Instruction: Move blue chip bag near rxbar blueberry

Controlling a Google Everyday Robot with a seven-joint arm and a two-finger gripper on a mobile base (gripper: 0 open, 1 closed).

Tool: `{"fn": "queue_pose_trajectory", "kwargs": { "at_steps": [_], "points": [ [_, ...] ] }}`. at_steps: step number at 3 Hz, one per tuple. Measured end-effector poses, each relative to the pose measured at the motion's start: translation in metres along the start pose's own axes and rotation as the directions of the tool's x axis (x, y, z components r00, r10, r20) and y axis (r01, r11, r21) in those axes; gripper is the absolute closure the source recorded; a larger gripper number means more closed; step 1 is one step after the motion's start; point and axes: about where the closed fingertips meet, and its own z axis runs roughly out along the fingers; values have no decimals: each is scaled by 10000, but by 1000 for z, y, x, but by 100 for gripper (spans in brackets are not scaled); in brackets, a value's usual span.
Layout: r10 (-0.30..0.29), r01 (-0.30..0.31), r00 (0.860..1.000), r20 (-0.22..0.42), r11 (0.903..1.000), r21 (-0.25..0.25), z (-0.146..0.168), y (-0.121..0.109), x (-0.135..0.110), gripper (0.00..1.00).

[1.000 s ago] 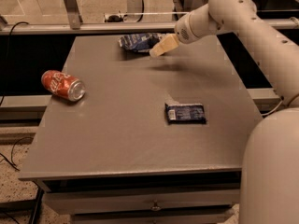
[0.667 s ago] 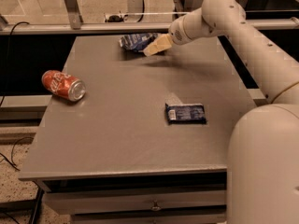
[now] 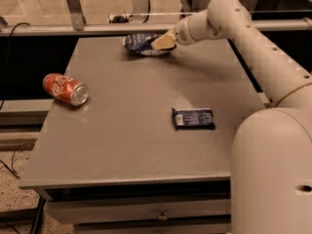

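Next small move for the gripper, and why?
Probably ease the gripper the last bit onto the wrinkly blue and white foil chip bag and grasp it: it sits at the bag's right edge, while the flat dark blue wrapped bar lies well apart, nearer the front of the grey table.

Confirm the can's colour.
Red with white markings, in the camera view: the can. The gripper sits at the chip bag.

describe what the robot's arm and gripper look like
The arm is smooth, rounded off-white with bulbous joints and small dark dots along one link; no cables show. The gripper, at the far edge of the table by the blue chip bag, is cream and tapered.
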Motion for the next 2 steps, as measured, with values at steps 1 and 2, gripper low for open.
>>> {"fn": "queue_pose_trajectory", "kwargs": {
  "at_steps": [1,2],
  "points": [
    [115,-115,9999,87,9999,-31,-3,2,0,62],
    [-3,3,9997,259,10000,-11,-18,6,-5,86]
  ]
}}
